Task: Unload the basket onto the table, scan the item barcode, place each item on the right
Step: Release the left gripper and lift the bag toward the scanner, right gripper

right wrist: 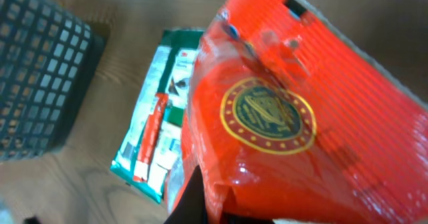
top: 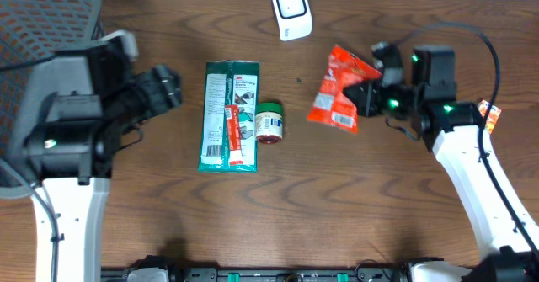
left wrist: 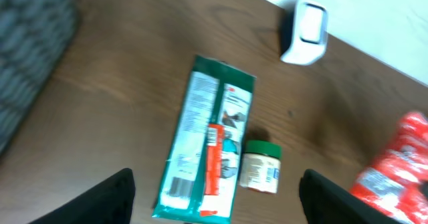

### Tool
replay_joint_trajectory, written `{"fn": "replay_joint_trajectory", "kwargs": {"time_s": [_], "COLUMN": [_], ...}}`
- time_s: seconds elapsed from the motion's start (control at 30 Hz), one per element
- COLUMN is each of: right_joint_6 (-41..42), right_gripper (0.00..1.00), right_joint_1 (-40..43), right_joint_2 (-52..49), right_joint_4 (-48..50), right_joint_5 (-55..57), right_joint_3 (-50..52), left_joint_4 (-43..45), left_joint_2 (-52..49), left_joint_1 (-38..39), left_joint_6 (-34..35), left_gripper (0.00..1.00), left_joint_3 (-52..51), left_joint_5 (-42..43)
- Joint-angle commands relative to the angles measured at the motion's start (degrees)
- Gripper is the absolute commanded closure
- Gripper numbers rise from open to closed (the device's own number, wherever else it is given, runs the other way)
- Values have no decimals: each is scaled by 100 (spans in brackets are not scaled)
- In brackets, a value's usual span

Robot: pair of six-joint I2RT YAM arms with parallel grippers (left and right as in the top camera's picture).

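One crinkly red foil bag [top: 338, 93] is hanging clenched in the right tool [top: 370, 93] (near the white plastic scanner [top: 290, 11]) above the brown wooden desk [top: 379, 198]; the left tool [top: 173, 87] is hanging released.

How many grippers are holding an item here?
1. The right gripper is shut on the red bag; the left gripper is open and empty.

A small red "3M" mark sits on the green pack [top: 228, 116], in the corner nearest the white scanner; its other print is too small to read. The red bag [right wrist: 287, 117] in the right gripper [top: 364, 95] bears a round gold emblem with illegible lettering. The jar [top: 269, 122] label is blurred.
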State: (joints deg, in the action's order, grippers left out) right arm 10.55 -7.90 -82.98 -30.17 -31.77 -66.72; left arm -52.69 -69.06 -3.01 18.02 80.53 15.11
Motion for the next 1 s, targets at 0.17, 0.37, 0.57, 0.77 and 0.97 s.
{"fn": "replay_joint_trajectory", "kwargs": {"time_s": [0.17,0.37,0.57,0.77,0.97], "right_joint_6": [-282,-538,-1130,-1790,-2973], "right_gripper": [99,99,99,99,99], "right_joint_1": [-1069,-1534,-1891,-2245,-2481], "right_joint_2": [-505,-1976,-3045,-3792,-4629], "right_joint_4": [-1652,-3401,-3447,-2564,-1307], "right_joint_5": [1980,3318,4570,5604,6614], "right_joint_3": [-2986,-6135,-7486,-7482,-7482], "left_joint_4": [-90,-87,-87,-87,-90], "left_joint_2": [-17,-17,-17,-17,-17], "left_joint_1": [-470,-470,-470,-470,-470], "left_joint_6": [-42,-42,-42,-42,-42], "left_gripper": [19,18,18,18,18], "left_joint_3": [22,22,22,22,22], "left_joint_5": [22,22,22,22,22]}}
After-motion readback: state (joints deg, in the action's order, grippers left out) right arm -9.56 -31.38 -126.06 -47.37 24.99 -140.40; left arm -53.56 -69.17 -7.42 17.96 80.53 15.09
